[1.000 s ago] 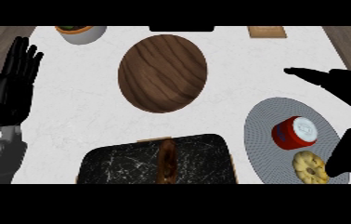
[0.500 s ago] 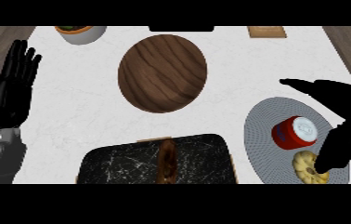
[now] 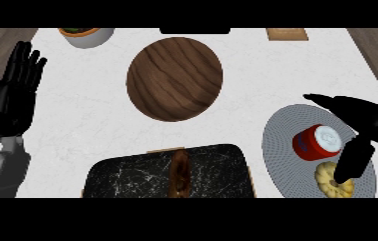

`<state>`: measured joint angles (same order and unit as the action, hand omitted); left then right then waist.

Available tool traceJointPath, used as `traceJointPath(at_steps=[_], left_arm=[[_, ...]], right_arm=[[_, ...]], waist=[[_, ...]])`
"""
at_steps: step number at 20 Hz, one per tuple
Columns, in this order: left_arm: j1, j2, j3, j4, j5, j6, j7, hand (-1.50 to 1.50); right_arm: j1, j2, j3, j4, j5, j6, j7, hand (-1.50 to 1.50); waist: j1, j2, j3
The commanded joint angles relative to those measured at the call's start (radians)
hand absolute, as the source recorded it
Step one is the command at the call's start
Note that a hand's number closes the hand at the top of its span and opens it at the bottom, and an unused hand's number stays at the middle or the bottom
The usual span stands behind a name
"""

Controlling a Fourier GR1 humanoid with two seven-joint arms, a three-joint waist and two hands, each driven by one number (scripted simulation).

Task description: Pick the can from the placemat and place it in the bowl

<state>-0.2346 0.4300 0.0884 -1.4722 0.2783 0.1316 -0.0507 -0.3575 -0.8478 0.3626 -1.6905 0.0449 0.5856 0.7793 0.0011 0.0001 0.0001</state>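
Observation:
The red can (image 3: pixel 316 142) with a white top lies on the round grey placemat (image 3: pixel 284 150) at the right. My right hand (image 3: pixel 360 116) hangs over it, open: the fingers point left just beyond the can and the thumb reaches down its right side, not closed on it. The brown wooden bowl (image 3: pixel 174 78) sits in the middle of the counter, well to the left of the can. At the left edge my left hand (image 3: pixel 18 92) rests open, fingers up.
A yellow ring-shaped pastry (image 3: pixel 334 180) lies on the placemat just below the can, partly under my thumb. A black marble board (image 3: pixel 140 175) with a brown item (image 3: pixel 179 169) fills the front middle. A small pot (image 3: pixel 87 35) and a tan object (image 3: pixel 286 33) stand at the back.
My right hand has moved down and toward me over the placemat, so its fingers and thumb now flank the can. The left hand and the objects stayed put.

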Motion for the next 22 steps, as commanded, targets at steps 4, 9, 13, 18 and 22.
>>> traceJointPath(at_steps=[4,9,13,18,22], left_arm=[[-0.008,-0.043,0.024,0.066,-0.040,-0.027,-0.065,0.00],[0.036,-0.039,0.055,-0.011,-0.030,-0.048,-0.012,0.00],[-0.005,-0.057,0.065,0.023,-0.049,-0.060,-0.016,0.00],[-0.048,-0.035,0.113,0.076,-0.055,-0.079,-0.012,0.00],[-0.061,-0.072,0.060,-0.027,-0.091,-0.025,0.086,0.00]], right_arm=[[0.071,0.090,-0.044,0.002,0.142,0.032,-0.105,-1.50],[0.120,0.124,-0.104,-0.046,0.161,0.087,-0.119,-1.50],[0.081,0.176,-0.121,0.075,0.269,0.119,-0.171,-1.50],[0.062,0.218,-0.150,0.128,0.328,0.151,-0.205,-1.50],[0.099,0.312,-0.071,0.208,0.466,0.038,-0.267,-1.50]], waist=[[-0.003,0.000,0.000],[-0.003,-0.002,0.000],[-0.001,0.000,0.000],[-0.001,0.001,0.000],[0.002,0.000,0.000]])
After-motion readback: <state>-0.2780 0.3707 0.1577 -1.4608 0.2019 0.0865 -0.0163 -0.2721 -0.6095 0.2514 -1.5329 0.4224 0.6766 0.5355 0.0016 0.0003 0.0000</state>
